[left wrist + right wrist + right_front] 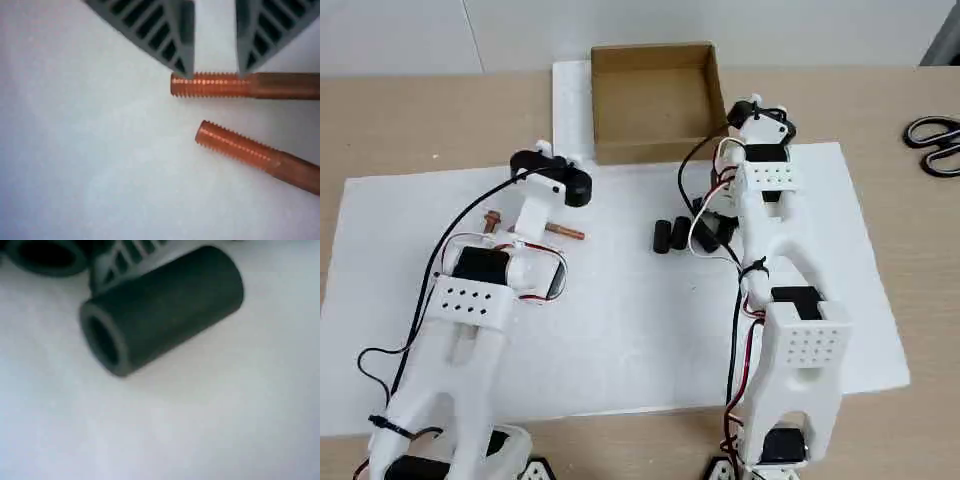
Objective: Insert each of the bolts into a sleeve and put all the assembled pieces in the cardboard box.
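White foam sheet is carrying the parts, and the cardboard box is standing at its far edge. We are finding the right gripper beside a black sleeve lying mid-sheet; we cannot tell its opening. Toward the sheet's left edge, the left gripper is hanging open and holding nothing, tips at the threads of one bolt, with a second bolt just beside it. We are judging that the jaws should cross the bolt, not align along it.
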Robot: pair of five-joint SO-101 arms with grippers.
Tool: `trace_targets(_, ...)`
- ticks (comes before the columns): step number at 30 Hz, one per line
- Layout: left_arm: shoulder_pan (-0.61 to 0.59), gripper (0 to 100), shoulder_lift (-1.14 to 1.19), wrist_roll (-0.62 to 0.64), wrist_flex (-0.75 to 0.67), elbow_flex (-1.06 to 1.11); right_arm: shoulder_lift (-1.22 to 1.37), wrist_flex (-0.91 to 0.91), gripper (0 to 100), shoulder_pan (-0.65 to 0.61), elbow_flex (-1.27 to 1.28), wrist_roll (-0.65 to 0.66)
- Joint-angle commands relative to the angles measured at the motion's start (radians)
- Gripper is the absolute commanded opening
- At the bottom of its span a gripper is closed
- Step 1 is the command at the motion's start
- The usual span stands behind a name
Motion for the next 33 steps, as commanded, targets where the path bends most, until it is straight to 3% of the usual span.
trace_targets(1, -0.003, 6, -0.009, -0.003, -0.018, -0.013, 0.008, -0.007, 8.6, -0.013, -0.014, 0.032)
trace_targets(9, -0.003, 6, -0.009, -0.002, -0.017, -0.013, 0.008, 0.027, 13.2, -0.024, -0.014, 0.031)
trace_targets(24, -0.002, 6, -0.009, 0.0, -0.018, -0.013, -0.111, 0.185, 13.2, -0.067, -0.014, 0.034)
trace_targets(33, -0.002, 6, -0.009, 0.0, -0.018, -0.007, -0.122, 0.182, 12.8, -0.07, -0.012, 0.037)
